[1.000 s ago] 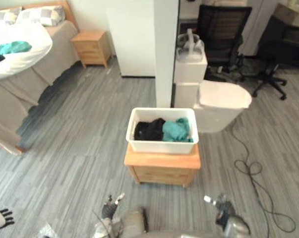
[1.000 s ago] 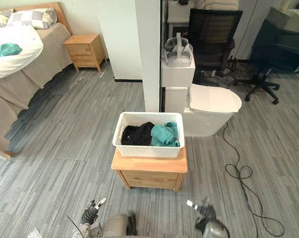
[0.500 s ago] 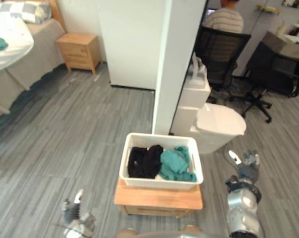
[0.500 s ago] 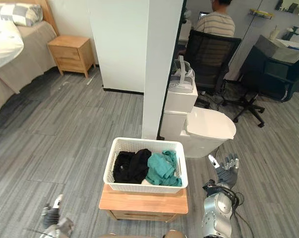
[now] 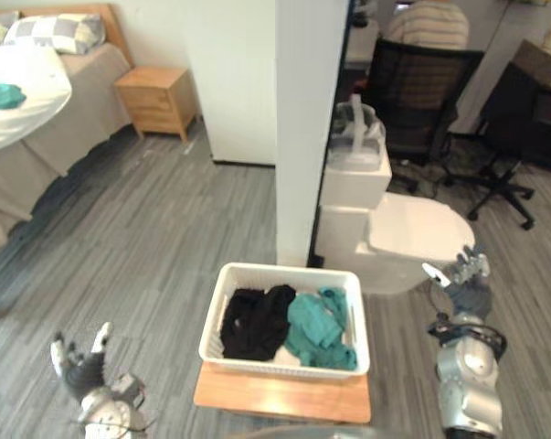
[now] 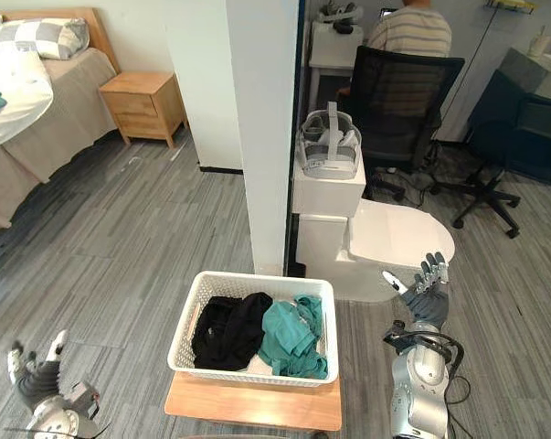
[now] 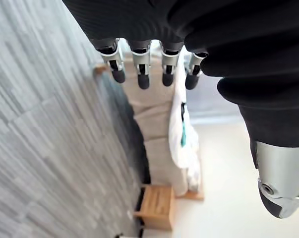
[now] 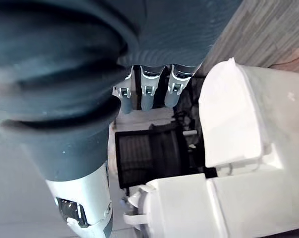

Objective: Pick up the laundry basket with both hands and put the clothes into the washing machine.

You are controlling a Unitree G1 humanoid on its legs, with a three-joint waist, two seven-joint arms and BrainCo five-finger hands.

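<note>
Now laundry basket (image 6: pixel 248 373) with clothes (image 6: pixel 257 334) sits on wooden stand (image 6: pixel 257 408). Left robot hand (image 6: pixel 37 377) and right robot hand (image 6: pixel 428 297) wide open, empty, well apart from basket, one each side. Risk: uneven grab tips basket, clothes spill.

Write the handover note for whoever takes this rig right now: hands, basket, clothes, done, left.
Left hand: open, empty, low at the basket's left, apart from it.
Right hand: open, empty, raised at the basket's right, apart from it.
Laundry basket: on the wooden stand, black garment and teal garment inside.
White lidded unit: beyond the basket, by the pillar.
Done: nothing gripped yet.
Left: grasp both basket sides, lift, carry, load both garments.
</note>
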